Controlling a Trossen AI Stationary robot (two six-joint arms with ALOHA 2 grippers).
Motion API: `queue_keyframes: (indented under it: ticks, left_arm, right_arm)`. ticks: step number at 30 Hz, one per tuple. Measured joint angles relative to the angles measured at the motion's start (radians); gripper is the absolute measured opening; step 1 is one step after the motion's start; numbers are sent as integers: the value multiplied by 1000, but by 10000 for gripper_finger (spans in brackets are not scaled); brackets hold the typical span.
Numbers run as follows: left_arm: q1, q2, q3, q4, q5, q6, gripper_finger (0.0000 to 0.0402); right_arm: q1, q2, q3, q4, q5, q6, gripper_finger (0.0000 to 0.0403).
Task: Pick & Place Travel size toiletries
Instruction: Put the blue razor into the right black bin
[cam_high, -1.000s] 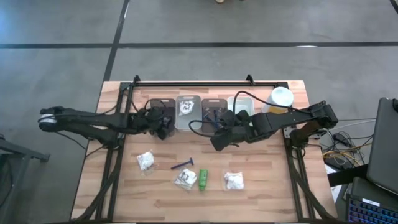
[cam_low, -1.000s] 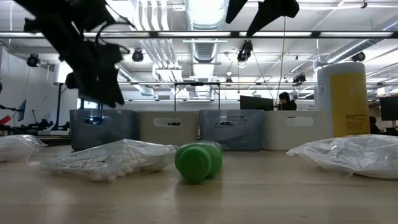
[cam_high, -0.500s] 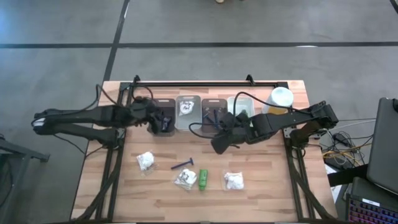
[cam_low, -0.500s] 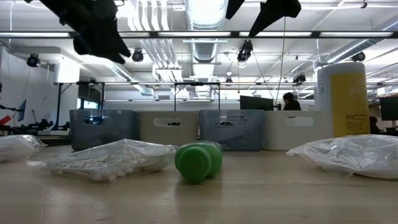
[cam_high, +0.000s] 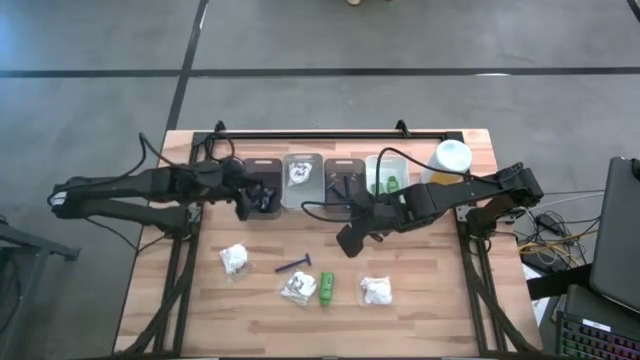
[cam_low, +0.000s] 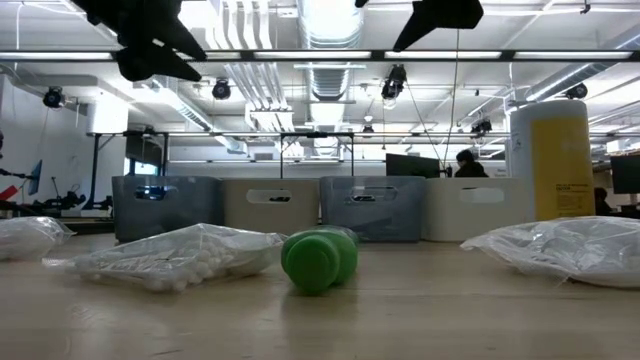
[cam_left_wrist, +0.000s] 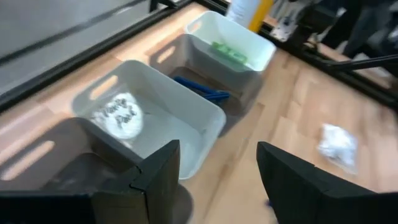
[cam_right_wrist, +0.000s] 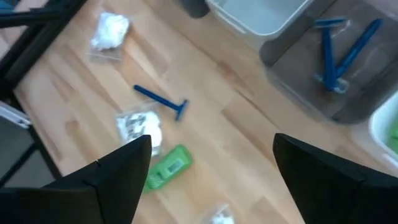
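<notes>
Several toiletries lie on the near half of the table: three white packets (cam_high: 234, 259) (cam_high: 297, 288) (cam_high: 376, 291), a blue razor (cam_high: 293, 265) and a green bottle (cam_high: 326, 289) on its side. My right gripper (cam_high: 345, 240) (cam_right_wrist: 211, 140) hangs open above the table's middle, behind and to the right of the razor and bottle (cam_right_wrist: 166, 167), touching nothing. My left gripper (cam_high: 245, 203) (cam_left_wrist: 217, 146) is open and empty, high up at the near left side of the leftmost grey bin (cam_high: 262, 183).
A row of bins stands along the far edge: a white one (cam_left_wrist: 180, 118) holds a packet (cam_left_wrist: 123, 115), a grey one (cam_right_wrist: 323, 93) holds blue razors (cam_right_wrist: 339, 53), and a white one (cam_high: 385, 172) holds green bottles. A tall yellow bottle (cam_high: 452, 158) stands at the far right.
My left gripper has risen from just above the leftmost bin, drawn back a little toward the table's left edge and tipped up nearer to level. My right gripper has swung its fingers a little toward the near edge while its arm stayed in place.
</notes>
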Motion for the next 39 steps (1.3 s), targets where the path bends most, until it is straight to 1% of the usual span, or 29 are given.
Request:
queue_keyframes:
  ticks: [7,9,14,19,22,25,29,35,39]
  left_arm:
    - [-29,-40,-2,0,88,-66,218]
    - [-46,-47,-3,0,90,-79,218]
    - [-78,-64,-4,-11,100,-110,218]
    - [-103,-70,-4,-21,114,-151,218]
    - [-117,-70,-4,-21,120,-206,218]
    - [-128,-68,-5,-21,121,-278,218]
    - [-133,-61,-5,-16,121,-367,218]
    - [-158,-44,-6,-10,120,-496,218]
    - [-185,-13,-6,13,106,-563,218]
  right_arm:
    - [0,0,0,69,6,21,309]
    - [0,0,-1,95,12,21,304]
    - [0,0,-3,108,83,81,295]
    - [0,1,-3,108,86,137,293]
    - [0,13,-3,118,86,135,301]
    - [-1,26,-4,134,74,89,309]
    - [-3,40,-4,139,29,-2,320]
    - [-3,39,-4,101,18,-120,332]
    - [-3,35,-4,48,-14,-202,338]
